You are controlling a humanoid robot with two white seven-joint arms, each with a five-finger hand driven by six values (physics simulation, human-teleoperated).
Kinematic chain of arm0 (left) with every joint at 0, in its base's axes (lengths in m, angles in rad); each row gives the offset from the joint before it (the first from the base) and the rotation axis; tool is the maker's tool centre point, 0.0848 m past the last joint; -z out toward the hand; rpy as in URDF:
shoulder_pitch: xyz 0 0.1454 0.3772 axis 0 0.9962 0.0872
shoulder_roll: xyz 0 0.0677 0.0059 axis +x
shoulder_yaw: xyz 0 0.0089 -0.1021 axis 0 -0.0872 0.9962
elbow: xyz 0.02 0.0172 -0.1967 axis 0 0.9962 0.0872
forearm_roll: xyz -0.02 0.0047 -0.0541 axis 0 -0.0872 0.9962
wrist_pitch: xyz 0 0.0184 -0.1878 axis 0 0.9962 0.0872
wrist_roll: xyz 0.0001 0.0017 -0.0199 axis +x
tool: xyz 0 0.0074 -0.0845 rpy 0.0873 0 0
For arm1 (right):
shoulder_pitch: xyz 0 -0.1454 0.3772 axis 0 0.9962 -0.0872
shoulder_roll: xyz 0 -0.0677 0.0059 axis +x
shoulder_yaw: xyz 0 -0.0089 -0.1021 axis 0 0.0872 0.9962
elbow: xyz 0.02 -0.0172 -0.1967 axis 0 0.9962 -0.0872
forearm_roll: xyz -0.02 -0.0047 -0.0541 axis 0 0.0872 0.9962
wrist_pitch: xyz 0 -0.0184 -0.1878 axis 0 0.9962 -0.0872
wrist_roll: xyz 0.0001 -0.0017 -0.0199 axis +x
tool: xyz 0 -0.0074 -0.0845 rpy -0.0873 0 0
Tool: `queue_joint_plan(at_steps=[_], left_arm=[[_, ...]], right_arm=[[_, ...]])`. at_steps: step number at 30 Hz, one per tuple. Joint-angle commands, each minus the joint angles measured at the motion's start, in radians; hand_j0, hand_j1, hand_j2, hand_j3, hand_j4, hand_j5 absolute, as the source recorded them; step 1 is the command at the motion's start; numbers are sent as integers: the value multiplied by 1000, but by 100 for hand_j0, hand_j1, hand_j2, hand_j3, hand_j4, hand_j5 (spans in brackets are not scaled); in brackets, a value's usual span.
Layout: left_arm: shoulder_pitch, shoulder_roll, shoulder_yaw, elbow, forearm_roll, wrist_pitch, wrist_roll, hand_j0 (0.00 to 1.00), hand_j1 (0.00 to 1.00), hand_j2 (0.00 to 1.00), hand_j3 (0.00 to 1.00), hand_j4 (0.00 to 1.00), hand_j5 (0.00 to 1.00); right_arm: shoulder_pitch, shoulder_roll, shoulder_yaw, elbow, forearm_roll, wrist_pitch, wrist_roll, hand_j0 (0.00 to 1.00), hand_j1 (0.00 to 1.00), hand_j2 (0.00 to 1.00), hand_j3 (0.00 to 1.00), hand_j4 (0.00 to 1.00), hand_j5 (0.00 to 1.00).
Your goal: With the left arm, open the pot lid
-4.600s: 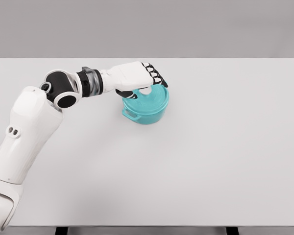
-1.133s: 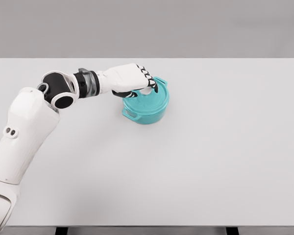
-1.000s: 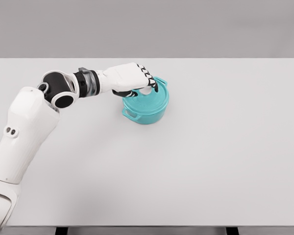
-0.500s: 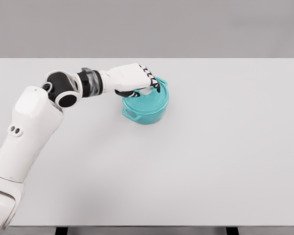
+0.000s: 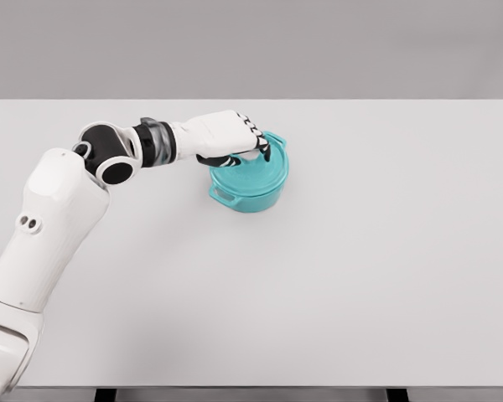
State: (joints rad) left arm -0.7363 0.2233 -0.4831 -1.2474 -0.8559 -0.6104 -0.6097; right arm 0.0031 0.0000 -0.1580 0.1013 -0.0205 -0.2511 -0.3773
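Teal pot point(image 5: 250, 184) sits on white table point(image 5: 360, 268), left of centre toward far edge, lid point(image 5: 253, 170) on. No brands, labels or text legible anywhere. Left hand point(image 5: 226, 134) over lid from the left, fingers point(image 5: 256, 138) curled down at lid's centre, apparently clamped on knob; knob itself hidden under hand, so contact not confirmed. Vs 0.5 s ago: hand approx same spot, fingers same curl, lid not visibly lifted, pot unmoved. Vs 4.6 s ago: hand pulled back left a bit, fingers tucked tighter. Near side handle visible at lower left of pot; far handle peeks out by fingertips. Lower arm cut off at frame's bottom-left corner.
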Motion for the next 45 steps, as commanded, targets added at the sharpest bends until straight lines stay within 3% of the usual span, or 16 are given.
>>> queue_joint_plan(at_steps=[1,11,17,30,41,45], left_arm=[[0,-1,1,3,-3,0,-1,60,60,60,60,60,60],[0,-19,21,5,-2,0,-1,50,50,50,50,50,50],[-8,-15,29,2,9,0,-1,50,50,50,50,50,50],[-11,1,164,-10,28,0,-1,51,51,51,51,51,51],[15,97,228,-1,28,0,-1,52,52,52,52,52,52],[61,140,268,-1,28,0,-1,53,53,53,53,53,53]], right_arm=[[0,0,0,0,-1,0,0,100,100,100,100,100,100],[0,0,0,0,-1,0,0,100,100,100,100,100,100],[0,0,0,0,-1,0,0,100,100,100,100,100,100],[0,0,0,0,-1,0,0,100,100,100,100,100,100],[0,0,0,0,-1,0,0,100,100,100,100,100,100],[0,0,0,0,-1,0,0,100,100,100,100,100,100]])
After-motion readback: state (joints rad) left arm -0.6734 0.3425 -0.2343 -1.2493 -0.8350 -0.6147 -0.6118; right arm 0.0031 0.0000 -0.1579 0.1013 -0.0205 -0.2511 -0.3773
